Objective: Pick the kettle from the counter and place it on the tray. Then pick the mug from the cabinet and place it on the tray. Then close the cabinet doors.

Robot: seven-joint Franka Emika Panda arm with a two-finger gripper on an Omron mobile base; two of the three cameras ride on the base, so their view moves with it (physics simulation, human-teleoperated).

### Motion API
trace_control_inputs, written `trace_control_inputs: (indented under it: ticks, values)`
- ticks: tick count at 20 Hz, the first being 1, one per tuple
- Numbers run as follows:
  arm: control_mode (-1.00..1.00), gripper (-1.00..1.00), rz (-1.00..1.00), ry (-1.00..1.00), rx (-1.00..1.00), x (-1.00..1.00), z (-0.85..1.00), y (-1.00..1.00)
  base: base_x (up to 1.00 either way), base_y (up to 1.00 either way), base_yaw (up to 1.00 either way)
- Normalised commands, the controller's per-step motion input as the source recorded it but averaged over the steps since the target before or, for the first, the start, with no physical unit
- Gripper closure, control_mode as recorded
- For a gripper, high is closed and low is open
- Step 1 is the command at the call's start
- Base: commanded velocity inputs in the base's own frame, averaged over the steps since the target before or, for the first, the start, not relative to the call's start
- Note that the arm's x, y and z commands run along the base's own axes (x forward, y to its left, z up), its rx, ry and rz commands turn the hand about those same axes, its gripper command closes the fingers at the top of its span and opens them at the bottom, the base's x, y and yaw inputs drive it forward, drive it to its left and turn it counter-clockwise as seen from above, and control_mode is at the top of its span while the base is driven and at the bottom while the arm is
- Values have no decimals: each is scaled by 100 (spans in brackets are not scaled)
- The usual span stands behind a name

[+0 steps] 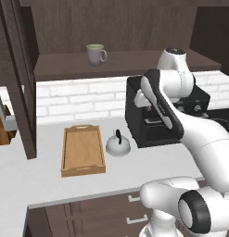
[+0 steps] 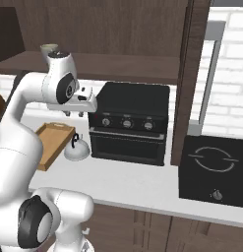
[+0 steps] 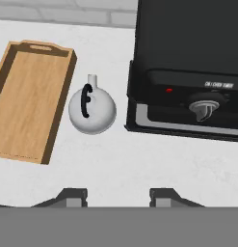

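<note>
Nothing done yet. Kettle seen on counter, just beside empty tray. Mug seen on cabinet shelf; doors open. Gripper held above counter, fingers apart, nothing held.

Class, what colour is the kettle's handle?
Black, on the silvery-grey kettle; clearest in the hand view.

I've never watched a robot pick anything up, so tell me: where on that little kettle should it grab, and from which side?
Probably the thin black arched handle on top of the kettle, coming straight down from above. The dome body is smooth and rounded, so it offers poor purchase, while the handle stands upright and is narrow enough to fit between the end effector fingers.
</note>
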Motion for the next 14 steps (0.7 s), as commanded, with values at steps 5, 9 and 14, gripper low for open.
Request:
trace_control_inputs:
  ticks: [5,9,14]
  values:
    - [-100,-100,0,-1,-2,-3,-11,23,0,0,0]
    - [-100,-100,0,3,-8,-8,-34,60,0,0,0]
    - [-100,-100,0,10,-2,0,-34,43,0,0,0]
